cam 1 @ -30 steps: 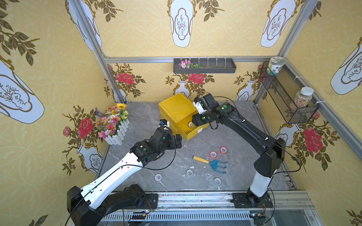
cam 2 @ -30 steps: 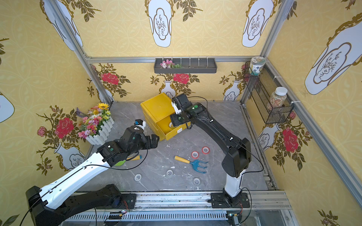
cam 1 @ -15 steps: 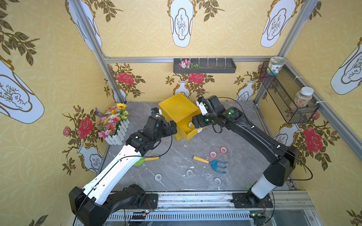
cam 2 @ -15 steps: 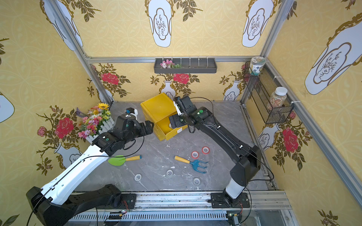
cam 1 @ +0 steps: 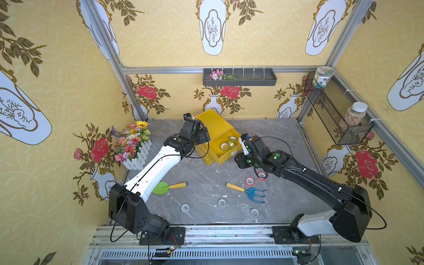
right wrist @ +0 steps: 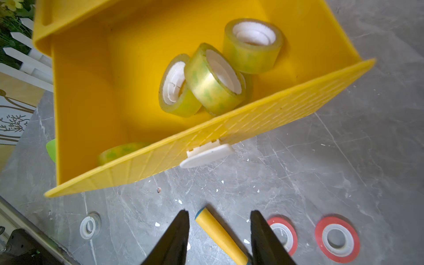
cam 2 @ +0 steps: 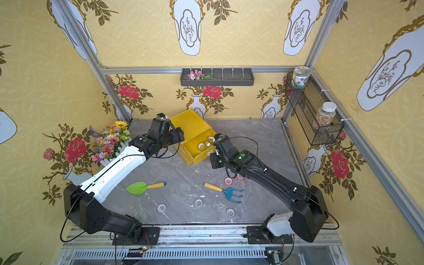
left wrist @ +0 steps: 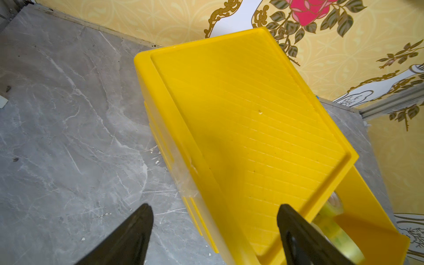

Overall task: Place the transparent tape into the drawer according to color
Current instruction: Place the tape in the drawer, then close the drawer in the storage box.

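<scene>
The left gripper (left wrist: 213,206) is seen in the left wrist view with its jaws spread wide and nothing between them, held over the ribbed top of the yellow cabinet (left wrist: 241,110). Of the yellowish-green tape rolls (left wrist: 341,236), only a blurred part is glimpsed past one finger, inside the pulled-out drawer (left wrist: 371,206).

In the right wrist view the right gripper (right wrist: 219,212) is shown part-way apart, with nothing gripped, on the side of the drawer's white handle (right wrist: 206,154) and clear of it. Four yellowish-green tape rolls are counted in the drawer: three bunched together, a fourth (right wrist: 121,150) half hidden behind the drawer front. On the table (right wrist: 344,137) two red tape rolls (right wrist: 337,238) are seen, one partly covered by a finger. One of the clear-grey tape rolls (right wrist: 90,226) is also seen, and the yellow handle of the blue rake (right wrist: 218,229) shows between the fingers.

In both top views only three rolls are made out in the drawer. Three clear-grey tape rolls (cam 1: 185,208) are spread near the table's front edge. One red roll is partly covered by the right arm (cam 1: 309,179). One green trowel (cam 1: 160,188) and one flower box (cam 1: 134,149) are found beside the left arm.
</scene>
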Available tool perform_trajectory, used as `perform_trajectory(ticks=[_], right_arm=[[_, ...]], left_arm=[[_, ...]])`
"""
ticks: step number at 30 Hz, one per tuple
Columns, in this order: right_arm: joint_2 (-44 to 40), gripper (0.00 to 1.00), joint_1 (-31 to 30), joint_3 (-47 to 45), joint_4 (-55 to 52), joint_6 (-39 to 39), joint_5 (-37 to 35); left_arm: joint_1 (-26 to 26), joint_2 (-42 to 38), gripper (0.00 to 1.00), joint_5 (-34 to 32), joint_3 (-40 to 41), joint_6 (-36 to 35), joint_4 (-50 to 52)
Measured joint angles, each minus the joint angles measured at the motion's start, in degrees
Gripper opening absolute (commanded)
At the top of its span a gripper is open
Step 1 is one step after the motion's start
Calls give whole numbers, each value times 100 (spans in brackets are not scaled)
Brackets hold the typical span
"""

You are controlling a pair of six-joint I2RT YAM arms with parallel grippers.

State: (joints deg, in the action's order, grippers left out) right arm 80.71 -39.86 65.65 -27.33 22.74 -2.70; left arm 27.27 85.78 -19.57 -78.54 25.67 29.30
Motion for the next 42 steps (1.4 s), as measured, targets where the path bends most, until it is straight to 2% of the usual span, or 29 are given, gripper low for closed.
perform_trajectory(ticks=[9,25,30,38,42], right_arm=[[610,45,92,157,1084,107,177],[1917,46,264,562,3224,518,496],[2186,47,245,621,3554,713,538],[1810,68,337,146,3840,1082,527],[1838,69,787,-636,4524,1930,817]], left_arm=[[-72,352,87,-55,-111,-37,98],[-72,494,87,118,-2,-15,-240],[-81,496,87,125,46,-13,-356],[-151,474,89,179,68,-22,-378],[-269,448,89,350,114,-33,-396]])
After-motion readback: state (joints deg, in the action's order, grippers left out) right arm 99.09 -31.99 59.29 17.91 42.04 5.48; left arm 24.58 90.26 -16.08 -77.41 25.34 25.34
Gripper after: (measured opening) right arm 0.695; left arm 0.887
